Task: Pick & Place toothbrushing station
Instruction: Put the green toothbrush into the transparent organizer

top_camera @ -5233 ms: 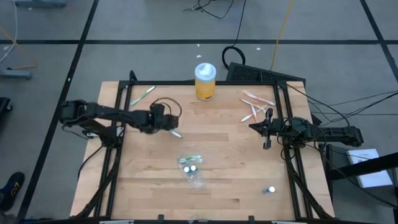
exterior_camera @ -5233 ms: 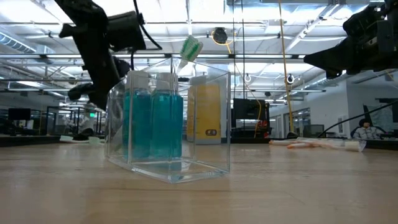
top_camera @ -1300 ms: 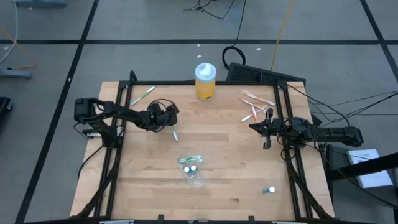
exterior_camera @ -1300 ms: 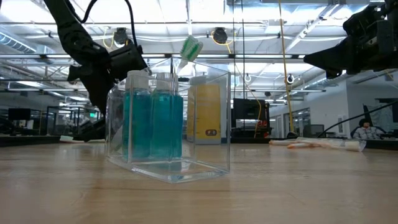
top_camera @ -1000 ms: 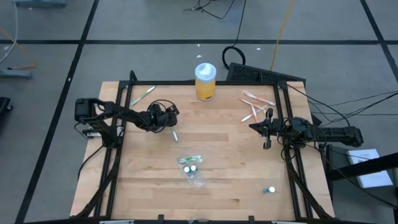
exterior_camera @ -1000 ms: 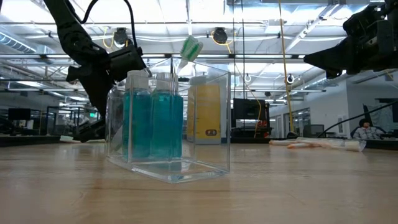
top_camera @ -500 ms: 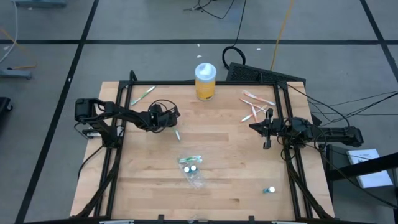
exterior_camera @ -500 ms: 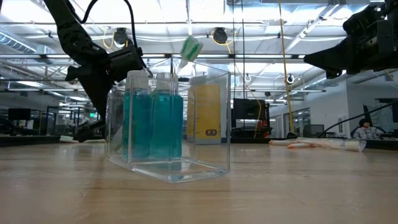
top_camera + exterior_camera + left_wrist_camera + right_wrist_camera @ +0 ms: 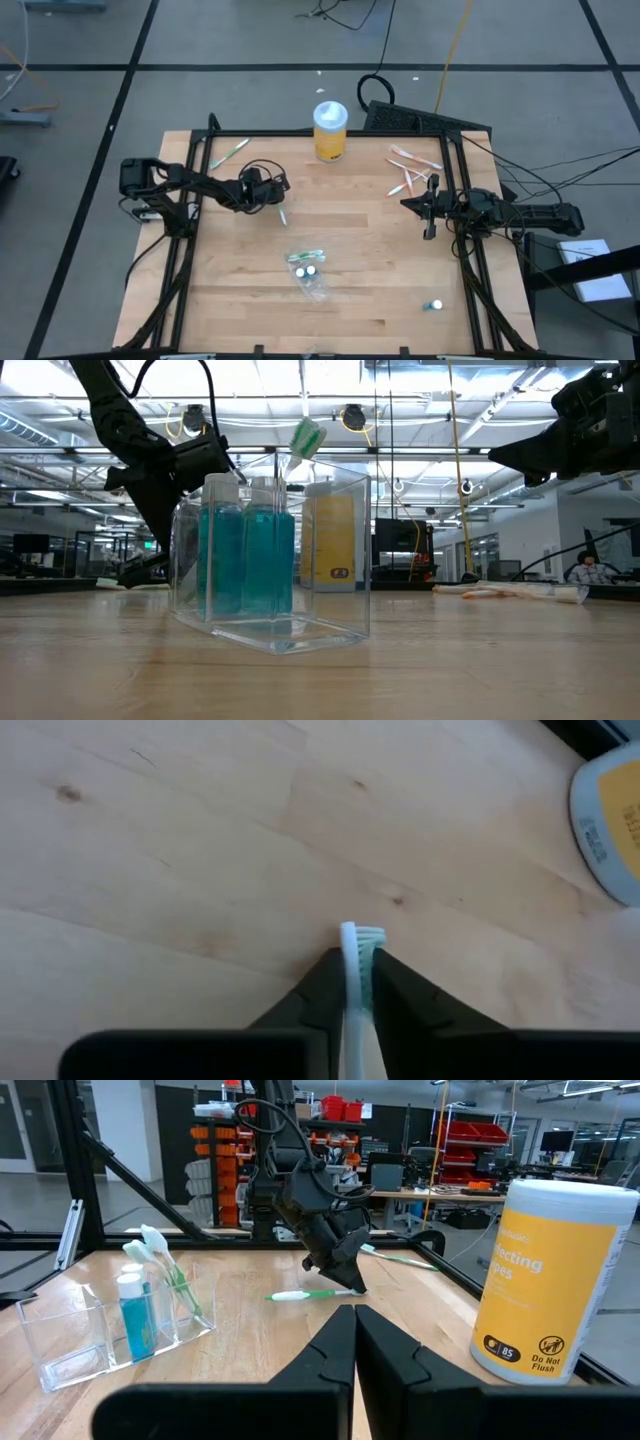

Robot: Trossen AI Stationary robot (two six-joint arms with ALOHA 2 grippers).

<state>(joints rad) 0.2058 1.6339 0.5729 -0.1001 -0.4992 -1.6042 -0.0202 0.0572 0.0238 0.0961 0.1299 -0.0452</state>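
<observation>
At the tabletop's ten o'clock, the left end effector [image 9: 279, 203] is clamped on a green toothbrush [image 9: 352, 982] lying flat. A straight lift is advised before carrying toward the toothbrushing station [image 9: 309, 273] at six o'clock. Open wood lies between; the yellow jar [image 9: 329, 130] stands at twelve. The right end effector [image 9: 431, 222], pressed together, waits at three o'clock.

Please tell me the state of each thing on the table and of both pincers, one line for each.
Left pincer: closed on green toothbrush, low over the table.
Right pincer: shut, empty, raised.
Clear container: upright, holding blue bottles and two toothbrushes.
Yellow jar: upright, white lid on.
Pink toothbrushes: lying loose.
</observation>
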